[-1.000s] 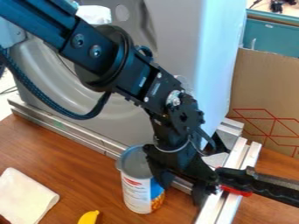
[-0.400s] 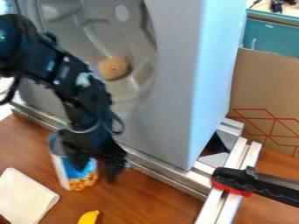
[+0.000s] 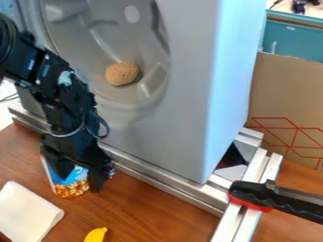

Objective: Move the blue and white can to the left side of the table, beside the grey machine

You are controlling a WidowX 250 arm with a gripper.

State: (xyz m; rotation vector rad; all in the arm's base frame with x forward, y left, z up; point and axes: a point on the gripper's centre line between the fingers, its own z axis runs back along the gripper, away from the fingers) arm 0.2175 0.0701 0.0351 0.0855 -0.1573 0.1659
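Observation:
The black gripper point(image 3: 79, 177) hangs at the left of the camera view, low over the wooden table and beside the grey panel's base rail. Its two fingers stand apart. One finger overlaps the can point(image 3: 71, 188), and the other points down just right of it. The can stands upright on the table, with a blue and white label and an orange-brown food picture near its bottom. The gripper covers its top and much of its side. Whether the fingers press on the can cannot be told.
A white cloth point(image 3: 24, 212) and a yellow banana-like toy point(image 3: 96, 235) lie in front. Behind stands a grey moulded panel point(image 3: 180, 113) with a round tan object point(image 3: 122, 74) in its hollow. Metal rails point(image 3: 170, 182) and a black-handled clamp point(image 3: 252, 195) are at right.
The gripper and the can have moved together to the left and slightly away from the front edge, across the table. The tan object in the panel's hollow has come into sight.

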